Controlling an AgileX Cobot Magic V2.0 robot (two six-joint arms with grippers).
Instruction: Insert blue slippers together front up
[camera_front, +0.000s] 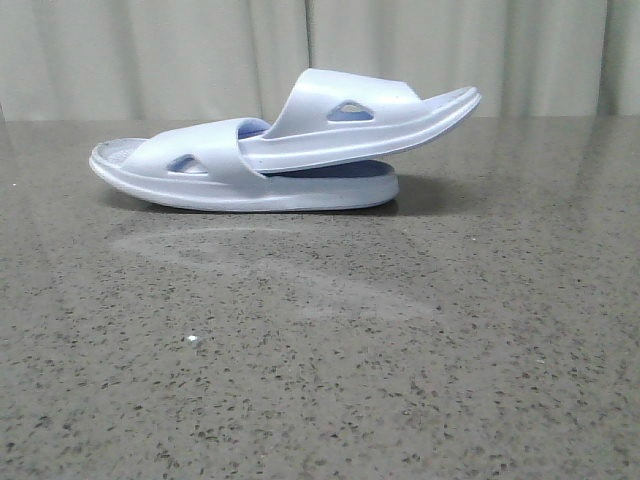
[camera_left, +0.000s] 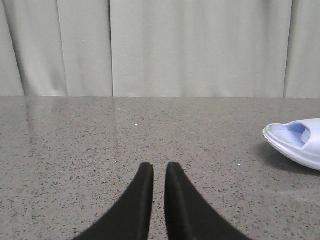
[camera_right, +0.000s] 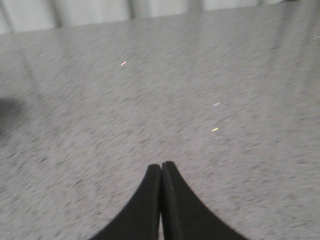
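The blue slippers (camera_front: 285, 150) lie on the table (camera_front: 400, 340) near the curtain (camera_front: 150, 50), one pushed under the strap of the other. They look light and soft, so the strap seems the best hold. The left claw (camera_left: 159, 172) is almost closed and empty, a narrow gap showing; the right claw (camera_right: 161, 172) is closed and empty.

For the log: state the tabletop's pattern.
Grey speckled stone-look tabletop with dark flecks; front view shows it best.

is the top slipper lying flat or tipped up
Tipped up. The top slipper has one end tucked under the lower slipper's strap; its other end rises clear.
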